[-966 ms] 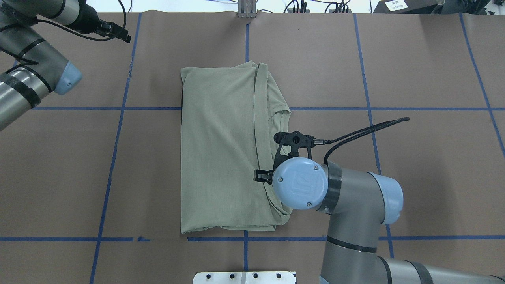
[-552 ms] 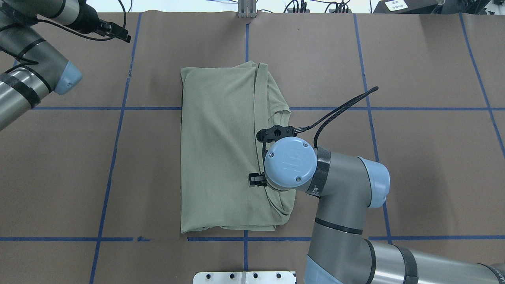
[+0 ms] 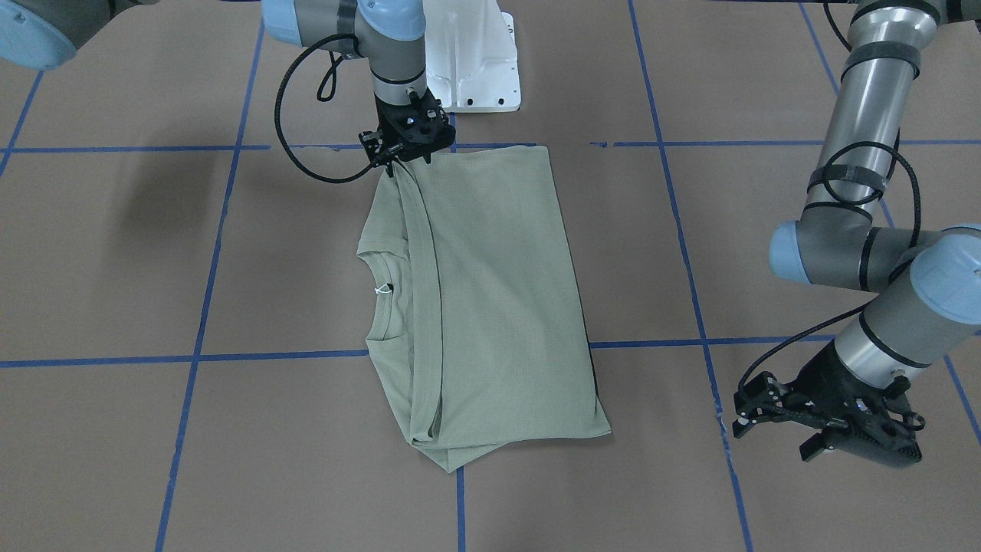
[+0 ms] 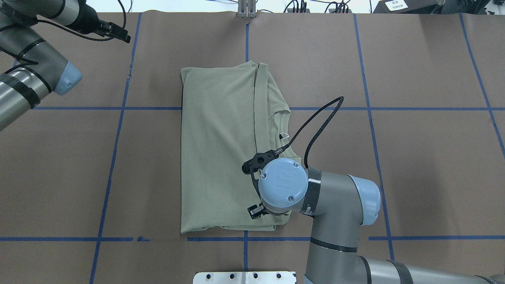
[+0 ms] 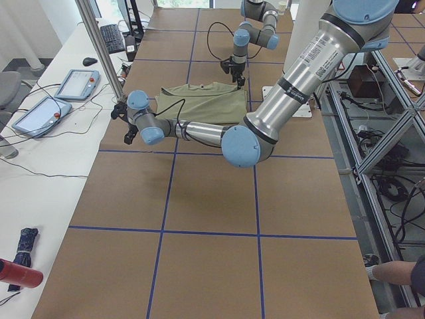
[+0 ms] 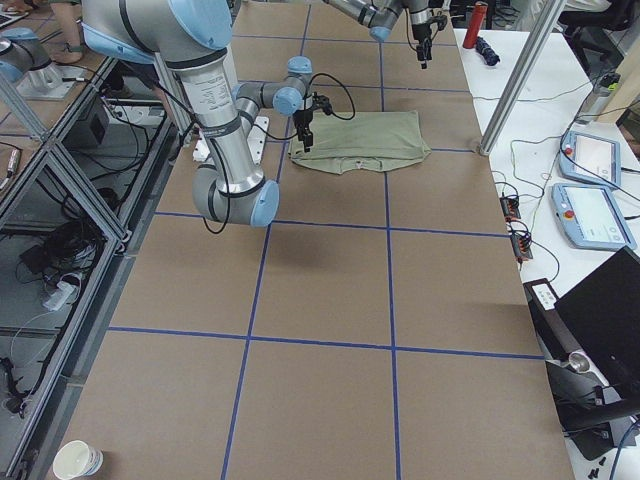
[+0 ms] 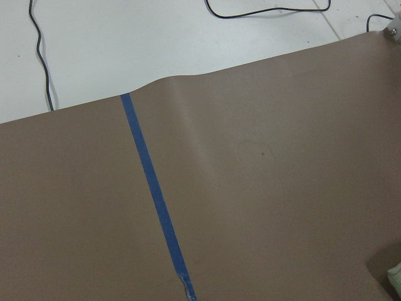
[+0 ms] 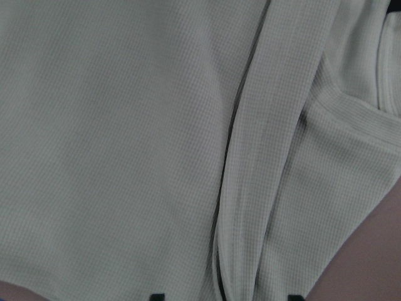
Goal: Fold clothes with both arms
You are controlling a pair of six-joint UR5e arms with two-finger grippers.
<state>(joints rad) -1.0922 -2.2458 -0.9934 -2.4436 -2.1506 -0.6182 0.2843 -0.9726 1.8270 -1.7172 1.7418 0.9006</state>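
So, nothing readable: the white neck label (image 4: pixel 283 136) is too small to make out. One sage-green shirt (image 4: pixel 217 150) lies folded lengthwise on the middle of the brown table (image 4: pixel 394 157), with one arm over it. Since a second ago the right gripper (image 3: pixel 408 159) slid along the folded edge to the shirt's robot-side corner, jaws spread and holding nothing, which uncovered that label. Meanwhile the left gripper (image 4: pixel 122 33) hasn't budged from its place clear of the shirt; its jaws look apart and empty.

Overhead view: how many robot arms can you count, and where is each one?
2. The left arm enters at the top-left corner, clear of the shirt. The right arm enters from the bottom right, its wrist over the shirt's near right corner. None seems hidden.
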